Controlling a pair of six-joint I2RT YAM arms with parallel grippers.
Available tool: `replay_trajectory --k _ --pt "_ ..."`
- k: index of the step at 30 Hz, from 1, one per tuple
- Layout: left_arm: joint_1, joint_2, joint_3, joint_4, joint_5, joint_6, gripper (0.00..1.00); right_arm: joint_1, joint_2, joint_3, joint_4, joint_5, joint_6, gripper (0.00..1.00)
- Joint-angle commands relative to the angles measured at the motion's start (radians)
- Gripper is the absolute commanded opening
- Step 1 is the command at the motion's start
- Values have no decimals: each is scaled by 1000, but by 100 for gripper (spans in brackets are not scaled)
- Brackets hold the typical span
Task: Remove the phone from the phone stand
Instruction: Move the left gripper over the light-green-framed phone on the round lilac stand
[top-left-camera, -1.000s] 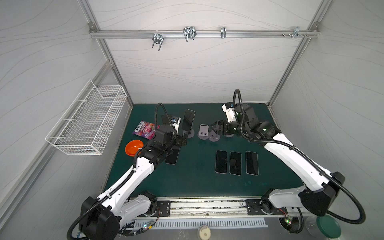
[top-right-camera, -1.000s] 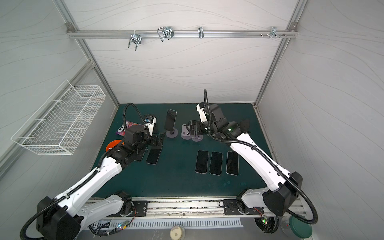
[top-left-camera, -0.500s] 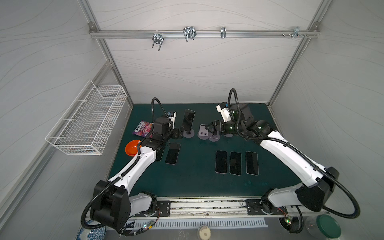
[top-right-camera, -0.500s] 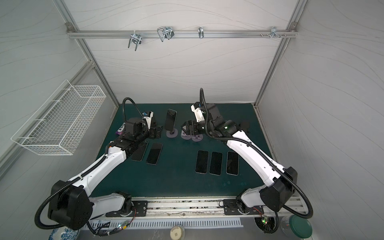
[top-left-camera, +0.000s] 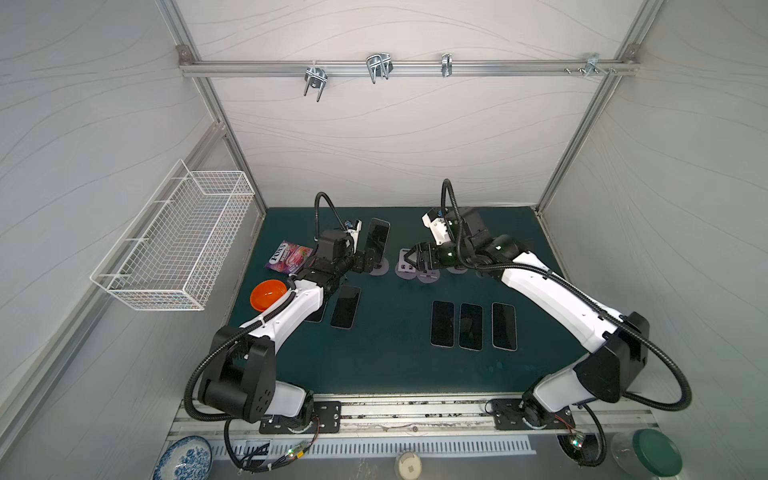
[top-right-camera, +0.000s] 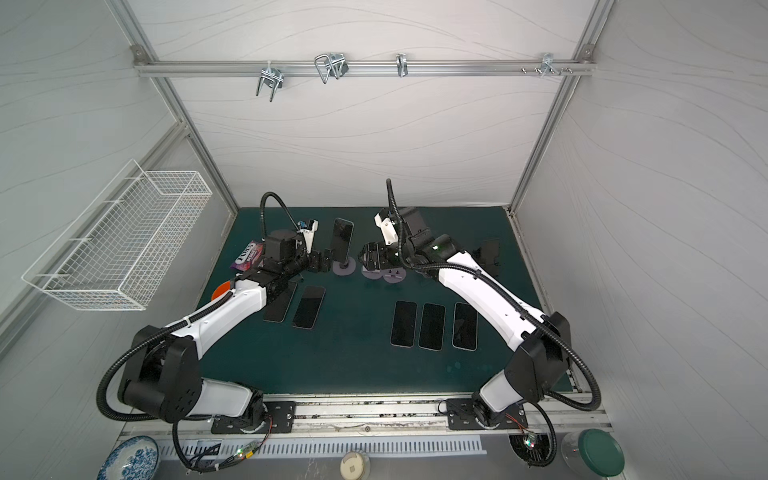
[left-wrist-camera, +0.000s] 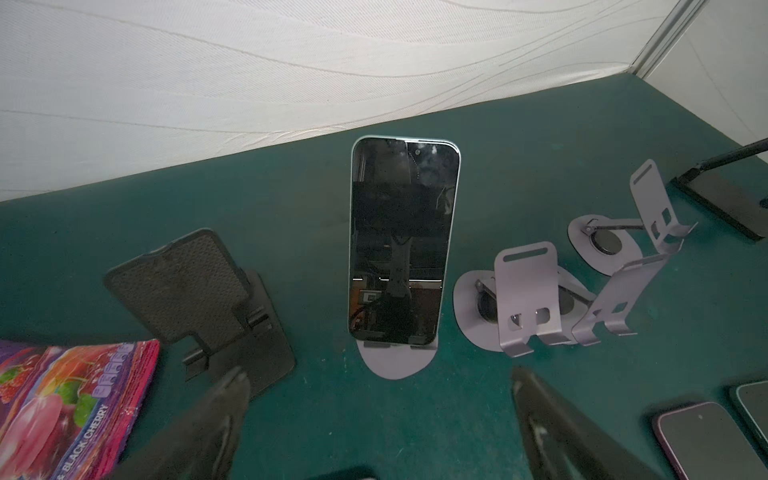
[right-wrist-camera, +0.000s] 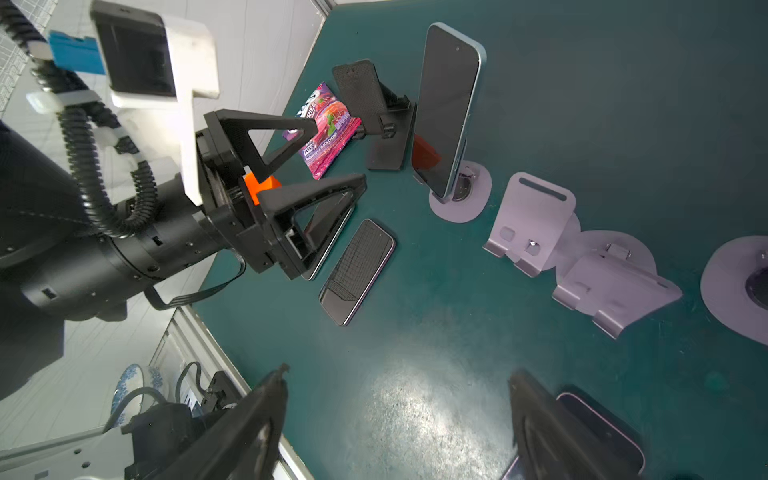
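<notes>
Left wrist: phone on stand; left claw spread.

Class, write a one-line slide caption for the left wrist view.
Open left gripper faces the phone propped on its lilac stand; empty stands alongside.

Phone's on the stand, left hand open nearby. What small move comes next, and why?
Probably ease the left hand forward so its open jaws straddle the phone. It stands upright on the lavender stand, ungrasped, with the hand just short of it.
</notes>
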Motion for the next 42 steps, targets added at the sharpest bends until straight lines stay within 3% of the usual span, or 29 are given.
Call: replay_trajectory --k 1,22,42 --pt "3 23 63 97 19 14 99 5 14 52 -5 2 -42 85" --pt "5 114 120 117 37 -35 99 -5 -5 17 6 26 -42 86" --pt "5 277 266 144 97 -112 99 -7 1 13 8 49 -78 90"
